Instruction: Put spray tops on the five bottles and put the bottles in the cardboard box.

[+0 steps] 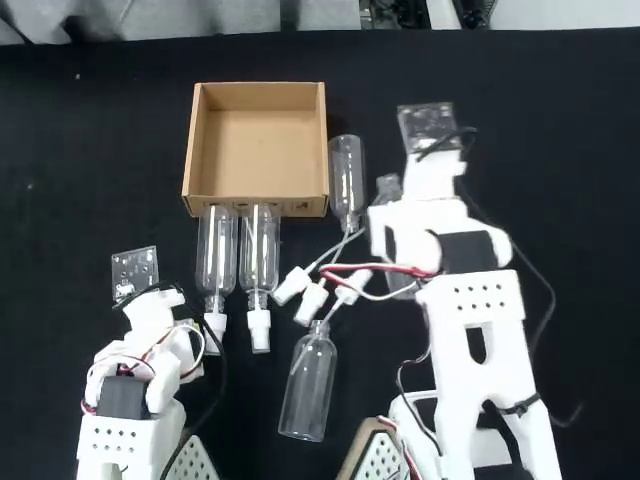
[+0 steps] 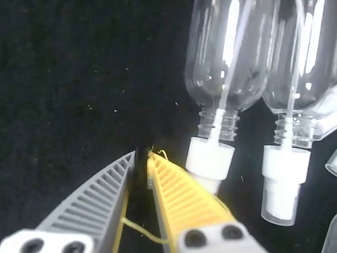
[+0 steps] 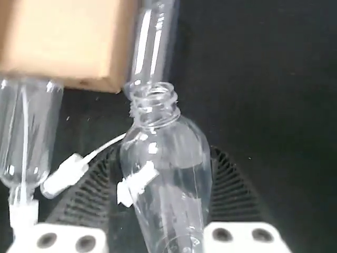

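Right pincer (image 3: pixel 163 153): pinching uncapped bottle (image 3: pixel 158 126), per wrist view | left pincer (image 2: pixel 141 157): pressed together

Table cover (image 1: pixel 80 120): you see a black cloth that lies over the whole table, from the near edge to the far edge.
Far strip (image 1: pixel 150 18): behind the cloth you have a pale grey band along the far side; its material you cannot tell.
Dark shapes (image 1: pixel 475 10): on this band, toward the right, some dark things stand, cut off by the edge.
Specks (image 2: pixel 116 110): in the left wrist view you find small pale specks on the cloth.
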`<state>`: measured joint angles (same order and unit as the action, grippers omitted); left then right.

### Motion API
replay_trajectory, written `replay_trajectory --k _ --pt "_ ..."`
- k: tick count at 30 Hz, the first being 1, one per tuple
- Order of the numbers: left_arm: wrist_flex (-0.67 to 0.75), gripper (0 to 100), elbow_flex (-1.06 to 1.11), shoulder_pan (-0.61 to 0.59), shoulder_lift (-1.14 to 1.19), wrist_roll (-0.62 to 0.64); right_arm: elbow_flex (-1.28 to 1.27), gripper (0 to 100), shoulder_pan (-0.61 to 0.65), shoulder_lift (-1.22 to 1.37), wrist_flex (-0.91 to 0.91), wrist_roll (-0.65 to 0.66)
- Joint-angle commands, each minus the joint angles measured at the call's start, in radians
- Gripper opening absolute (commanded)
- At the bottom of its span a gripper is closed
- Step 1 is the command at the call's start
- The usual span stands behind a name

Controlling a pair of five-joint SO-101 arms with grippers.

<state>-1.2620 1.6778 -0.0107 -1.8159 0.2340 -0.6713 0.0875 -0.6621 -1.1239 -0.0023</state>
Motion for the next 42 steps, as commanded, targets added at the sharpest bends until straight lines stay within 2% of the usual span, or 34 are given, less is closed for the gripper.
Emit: replay_trajectory --k 1,10,20,22,27,29,32,42 --pt "-0.006 3 0.022 0.016 -0.003 -0.008 0.008 7.7 -0.063 -0.045 0.034 -0.025" --pt "0.002 3 0.018 0.018 -0.005 -0.009 -0.008 7.7 -0.157 -0.045 0.083 -0.101" --pt "0.006 3 -0.157 0.024 -0.005 -0.025 -0.076 7.7 -0.173 -0.045 0.183 -0.107" --pt "0.032 3 -0.185 0.024 -0.005 -0.104 -0.079 7.7 -0.173 -0.045 0.183 -0.107" --pt "0.133 3 -0.214 0.024 -0.005 -0.442 -0.081 7.7 -0.187 -0.045 0.184 -0.107" --pt "0.176 3 -0.216 0.031 -0.005 -0.523 -0.082 7.7 -0.207 -0.045 0.195 -0.121" --pt "0.227 3 -0.229 0.033 0.003 -0.535 -0.102 7.7 -0.241 -0.044 0.233 -0.164" --pt "0.227 3 -0.331 0.035 0.025 -0.535 -0.117 7.7 -0.255 -0.044 0.267 -0.170"
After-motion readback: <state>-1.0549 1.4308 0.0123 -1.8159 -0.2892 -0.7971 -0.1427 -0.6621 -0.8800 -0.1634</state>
